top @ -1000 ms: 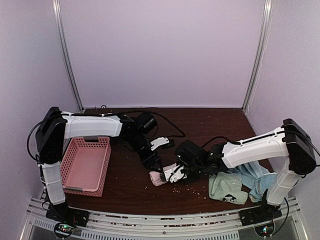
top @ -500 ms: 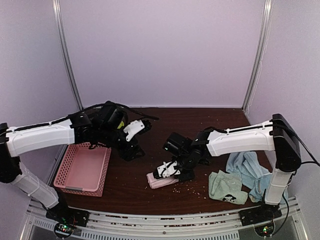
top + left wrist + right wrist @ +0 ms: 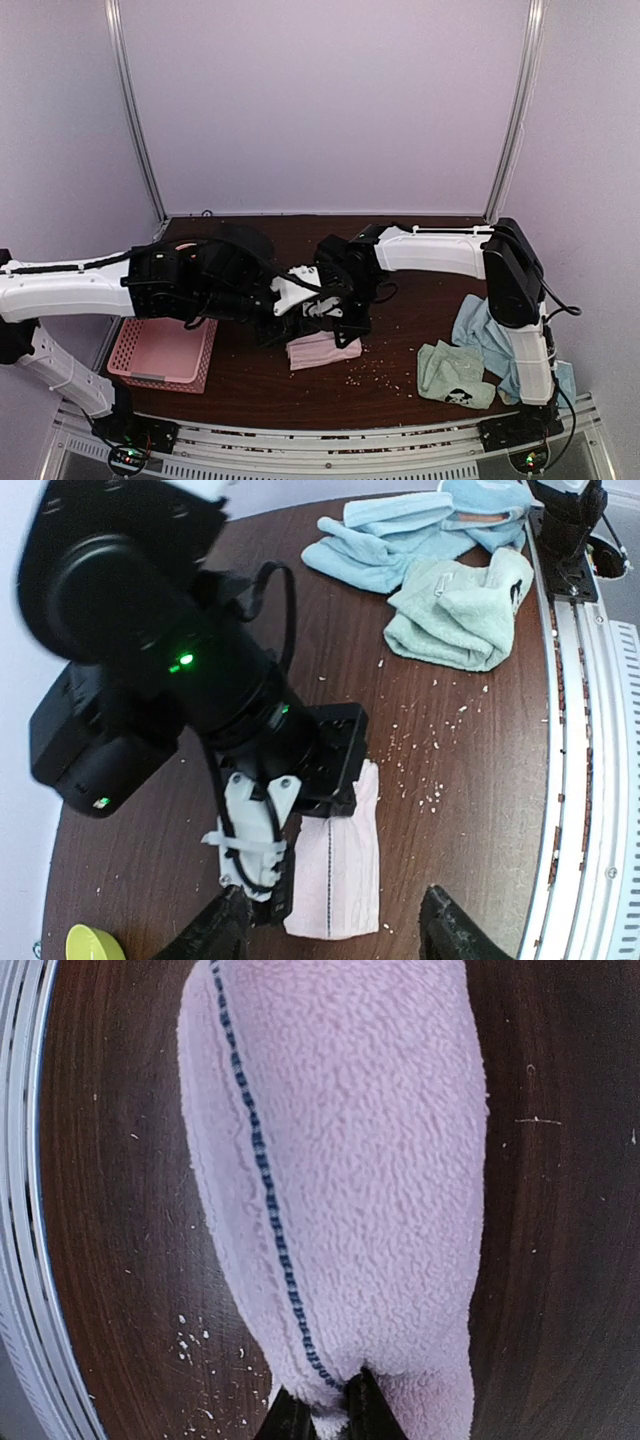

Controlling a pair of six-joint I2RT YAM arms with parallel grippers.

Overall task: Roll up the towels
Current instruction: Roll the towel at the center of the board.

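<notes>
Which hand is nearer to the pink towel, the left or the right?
Right. The right hand is shut on one end of the pink towel, so it touches it. The left hand hangs open close over the towel, with no contact visible.

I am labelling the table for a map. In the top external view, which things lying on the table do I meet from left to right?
First the pink basket, then the pink towel, the mint green towel, the light blue towel.
</notes>
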